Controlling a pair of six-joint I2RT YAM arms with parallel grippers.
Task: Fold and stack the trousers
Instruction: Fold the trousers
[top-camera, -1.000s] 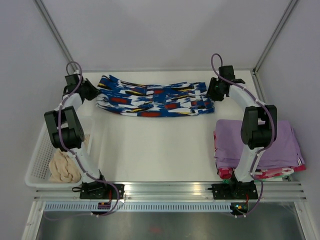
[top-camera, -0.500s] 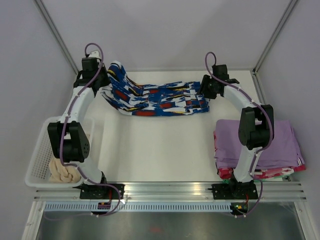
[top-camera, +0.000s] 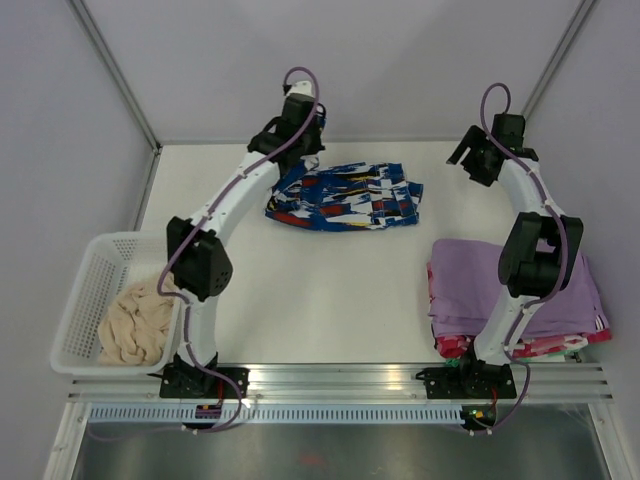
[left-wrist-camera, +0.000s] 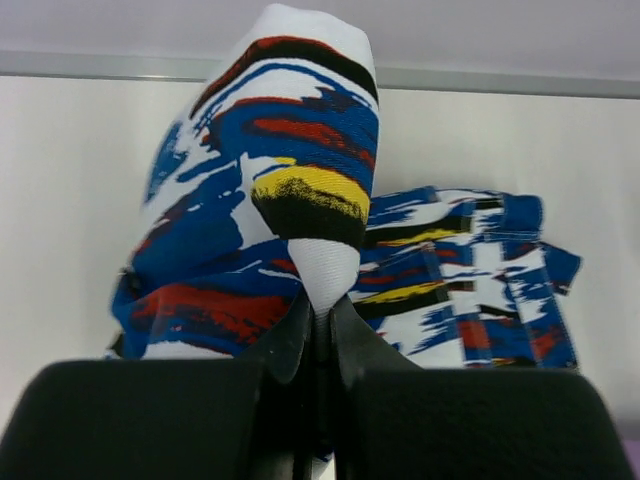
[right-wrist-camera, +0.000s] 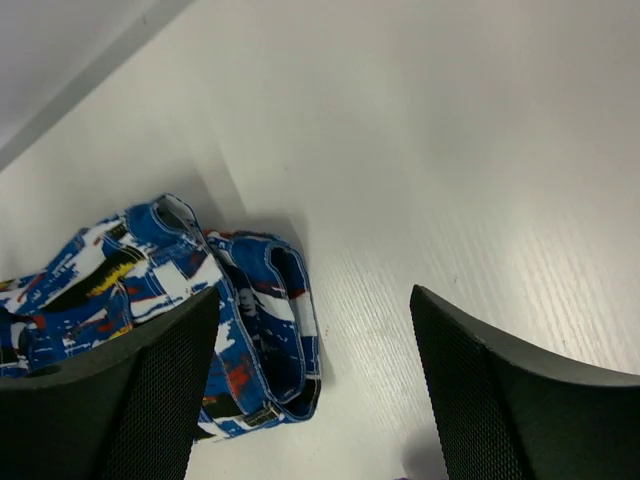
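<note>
We see a white table (top-camera: 320, 300) carrying the trousers (top-camera: 350, 200) bunched near its far edge, a stack of lilac folded garments (top-camera: 520, 285) at the right side (pink and red layers underneath), and a white basket (top-camera: 88, 285) at the left edge.

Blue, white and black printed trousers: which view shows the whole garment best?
Top external: the blue, white and black printed trousers show whole, folded on the table. Left wrist gives a raised fold pinched in its shut jaws, with more of the trousers on the table behind. Right wrist catches just one end, beyond its open jaws.
</note>
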